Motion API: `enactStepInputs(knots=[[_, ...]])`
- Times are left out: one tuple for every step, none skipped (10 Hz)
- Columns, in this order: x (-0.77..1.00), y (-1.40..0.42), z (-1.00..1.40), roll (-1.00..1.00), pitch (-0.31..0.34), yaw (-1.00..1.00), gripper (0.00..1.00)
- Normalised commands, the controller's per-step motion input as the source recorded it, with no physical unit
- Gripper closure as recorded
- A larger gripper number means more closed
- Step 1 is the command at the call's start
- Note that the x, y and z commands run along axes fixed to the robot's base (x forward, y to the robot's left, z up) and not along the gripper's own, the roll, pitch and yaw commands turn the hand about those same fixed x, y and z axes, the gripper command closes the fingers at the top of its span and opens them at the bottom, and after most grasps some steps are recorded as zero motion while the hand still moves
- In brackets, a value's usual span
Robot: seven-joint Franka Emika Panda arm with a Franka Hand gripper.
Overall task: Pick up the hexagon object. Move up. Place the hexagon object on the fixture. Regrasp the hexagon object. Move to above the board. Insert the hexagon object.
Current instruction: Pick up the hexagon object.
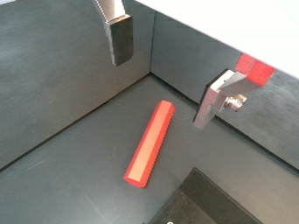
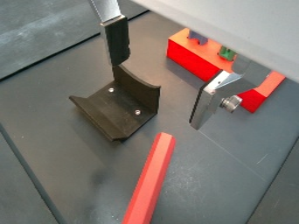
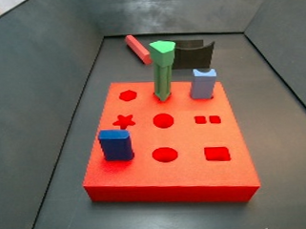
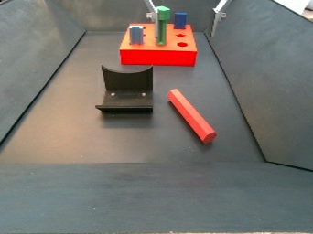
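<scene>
- One hexagon object (image 4: 191,114) lies flat on the dark floor, just beside the fixture (image 4: 124,90) and apart from it.
- In both wrist views the gripper (image 1: 163,73) hangs above the bar with its jaws spread and nothing between them; the bar lies below the gap, touching neither finger.
- Farther back, the board (image 3: 170,144) carries one green peg (image 3: 162,70), one light-blue block (image 3: 203,84) and one dark blue cube (image 3: 115,144), each standing upright.
</scene>
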Motion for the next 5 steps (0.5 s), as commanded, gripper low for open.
enactStepInputs(knots=[[0.41, 0.0, -0.55, 0.19, 0.091, 0.4, 0.0], [0.22, 0.12, -0.75, 0.0, 0.0, 0.81, 0.0], [0.0, 0.14, -0.99, -0.07, -0.019, 0.99, 0.0], [0.0, 0.1, -1.0, 0.0, -0.04, 0.97, 0.0], [-0.14, 0.0, -0.96, -0.04, 0.0, 0.65, 0.0]])
